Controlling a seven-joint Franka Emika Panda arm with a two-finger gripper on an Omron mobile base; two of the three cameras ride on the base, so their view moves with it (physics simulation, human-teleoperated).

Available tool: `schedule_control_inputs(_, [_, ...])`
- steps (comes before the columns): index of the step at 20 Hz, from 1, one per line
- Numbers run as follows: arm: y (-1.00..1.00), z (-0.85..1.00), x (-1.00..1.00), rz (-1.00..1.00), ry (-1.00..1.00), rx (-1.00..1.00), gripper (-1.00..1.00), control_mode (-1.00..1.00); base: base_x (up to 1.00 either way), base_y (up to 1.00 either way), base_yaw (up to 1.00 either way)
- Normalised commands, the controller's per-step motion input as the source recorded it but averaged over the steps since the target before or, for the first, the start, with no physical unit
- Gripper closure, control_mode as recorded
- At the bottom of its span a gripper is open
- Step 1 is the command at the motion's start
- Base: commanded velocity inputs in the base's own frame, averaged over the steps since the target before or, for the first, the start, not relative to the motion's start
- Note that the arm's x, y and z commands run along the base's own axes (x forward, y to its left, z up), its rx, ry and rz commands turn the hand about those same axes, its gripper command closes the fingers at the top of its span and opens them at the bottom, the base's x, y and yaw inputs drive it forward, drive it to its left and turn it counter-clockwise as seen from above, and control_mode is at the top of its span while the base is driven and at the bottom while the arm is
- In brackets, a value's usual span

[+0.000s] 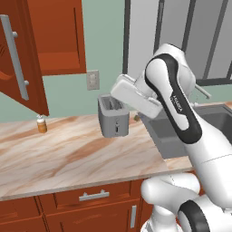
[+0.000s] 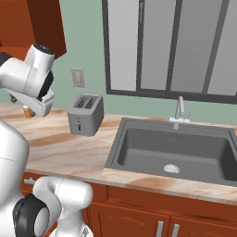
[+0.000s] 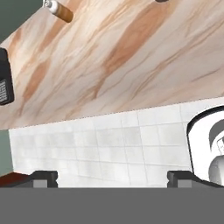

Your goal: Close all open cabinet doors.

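An open cabinet door (image 1: 20, 68), reddish-brown with a long vertical silver bar handle (image 1: 14, 56), swings out toward me at the upper left. Behind it the cabinet interior (image 1: 59, 38) is exposed. The cabinet's dark wooden corner (image 2: 44, 23) sits top left in the right base view. My hand (image 1: 133, 93) hangs above the counter just right of the toaster, well to the right of and below the door handle. In the hand view my gripper (image 3: 113, 177) is open, its fingertips (image 3: 43, 177) far apart with nothing between them, looking down at the counter edge and floor tiles.
A grey toaster (image 1: 112, 115) stands on the marble counter (image 1: 68, 154) under a wall outlet (image 1: 93, 79). A small brown bottle (image 1: 41, 124) stands below the open door. The dark sink (image 2: 176, 150) with its faucet (image 2: 179, 111) lies to the right, under a window.
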Motion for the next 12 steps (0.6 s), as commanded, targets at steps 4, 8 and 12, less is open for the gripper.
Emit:
schedule_control_inputs(4, [0.52, 0.07, -0.30, 0.08, 0.00, 0.16, -1.00, -1.00, 0.00, 0.00, 0.00])
schedule_control_inputs(8, [0.39, 0.00, -0.40, 0.06, 0.00, 0.16, -1.00, -1.00, 0.00, 0.00, 0.00])
schedule_control_inputs(12, [0.24, 0.00, -0.40, 0.01, 0.00, 0.16, -1.00, -1.00, 0.00, 0.00, 0.00])
